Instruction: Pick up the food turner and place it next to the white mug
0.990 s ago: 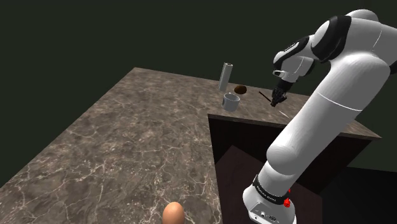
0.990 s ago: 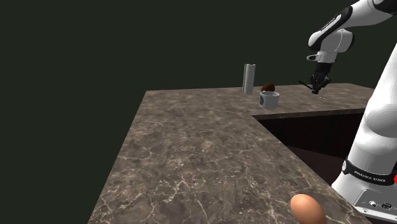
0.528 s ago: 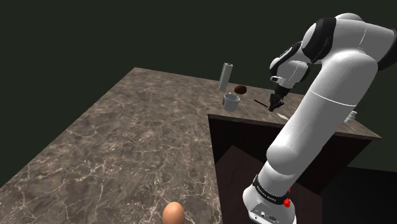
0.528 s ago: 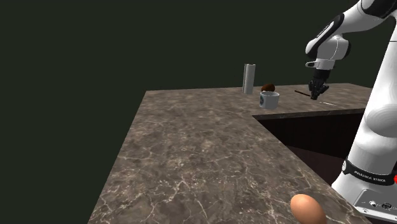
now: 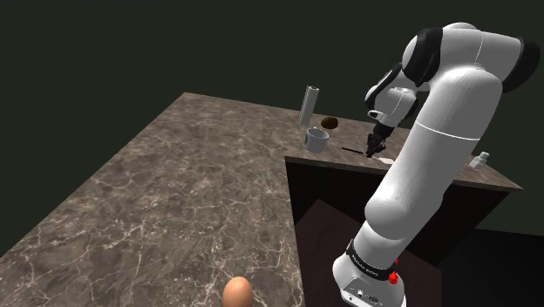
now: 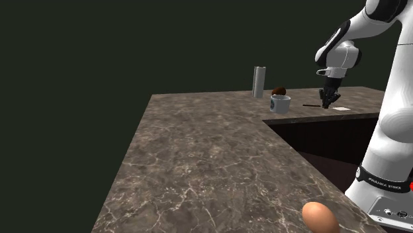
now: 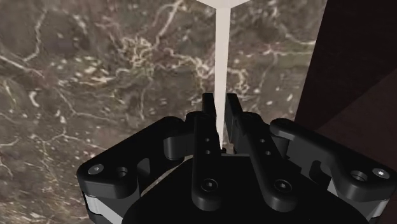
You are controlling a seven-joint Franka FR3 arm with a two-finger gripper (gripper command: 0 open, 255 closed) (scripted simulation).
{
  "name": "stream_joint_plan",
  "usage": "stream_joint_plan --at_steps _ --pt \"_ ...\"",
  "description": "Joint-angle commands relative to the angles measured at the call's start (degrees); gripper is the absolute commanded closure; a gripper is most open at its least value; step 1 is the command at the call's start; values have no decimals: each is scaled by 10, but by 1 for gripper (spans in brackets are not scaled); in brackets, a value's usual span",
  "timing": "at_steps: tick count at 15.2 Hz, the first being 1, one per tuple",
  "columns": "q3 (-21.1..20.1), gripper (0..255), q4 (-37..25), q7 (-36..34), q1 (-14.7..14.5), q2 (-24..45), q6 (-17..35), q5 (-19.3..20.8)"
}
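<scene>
At the upper right of the shoulder view, the gripper (image 5: 377,150) sits low over the marble counter (image 5: 174,192). Its fingers are pinched narrowly on the food turner (image 7: 222,51), whose thin handle points toward the white mug (image 5: 316,138) nearby.

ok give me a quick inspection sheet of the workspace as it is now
surface: brown veined marble counter, L-shaped around a dark recess
job's things: food turner clasped in the hand, low over the counter; white mug upright, apart from it
clutter: grey cylinder and brown lump behind the mug; brown egg at the near edge; small white object at the far end
grippers: hand shut on the turner's pale shaft
cables: nothing seen
surroundings: plain dark backdrop
</scene>
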State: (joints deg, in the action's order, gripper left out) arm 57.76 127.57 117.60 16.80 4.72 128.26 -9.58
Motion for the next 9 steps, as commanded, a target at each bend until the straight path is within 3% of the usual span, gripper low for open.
stream_joint_plan --at_steps 1,4,5,9 --pt "0 255 0 1 0 1 1 -1" --pt "0 255 0 1 0 1 1 -1" --pt "0 0 0 1 0 1 1 -1" --pt "0 0 0 1 0 1 1 -1"
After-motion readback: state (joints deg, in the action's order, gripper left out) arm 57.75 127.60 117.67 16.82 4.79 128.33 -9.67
